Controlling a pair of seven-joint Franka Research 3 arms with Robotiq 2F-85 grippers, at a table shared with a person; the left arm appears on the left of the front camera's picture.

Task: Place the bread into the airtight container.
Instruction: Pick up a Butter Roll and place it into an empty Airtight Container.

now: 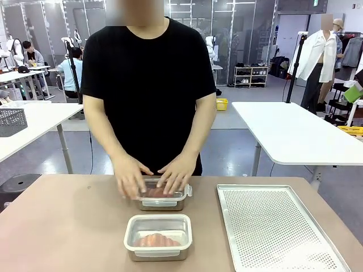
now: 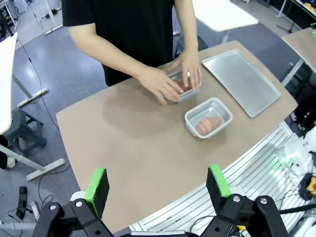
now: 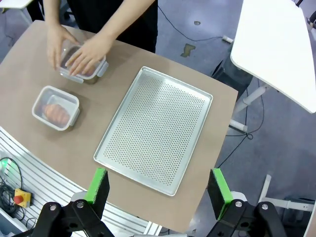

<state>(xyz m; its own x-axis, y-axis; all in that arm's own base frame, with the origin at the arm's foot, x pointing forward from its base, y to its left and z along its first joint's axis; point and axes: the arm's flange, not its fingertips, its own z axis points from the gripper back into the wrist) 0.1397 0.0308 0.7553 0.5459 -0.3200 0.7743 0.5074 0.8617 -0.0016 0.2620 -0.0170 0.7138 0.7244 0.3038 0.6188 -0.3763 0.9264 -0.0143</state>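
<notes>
A person is pressing both hands point(image 1: 154, 177) on the far container's lid point(image 1: 163, 190), sealing bread inside. A near container point(image 1: 158, 236) is sitting lidded, holding bread point(image 1: 157, 241). Both grippers point(image 2: 158, 187) point(image 3: 158, 187) are hanging spread, empty, above the table.

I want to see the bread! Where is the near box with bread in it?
In the front view, the lidded container with the bread sits near the table's front edge, left of the perforated tray, just in front of the container under the person's hands.
</notes>
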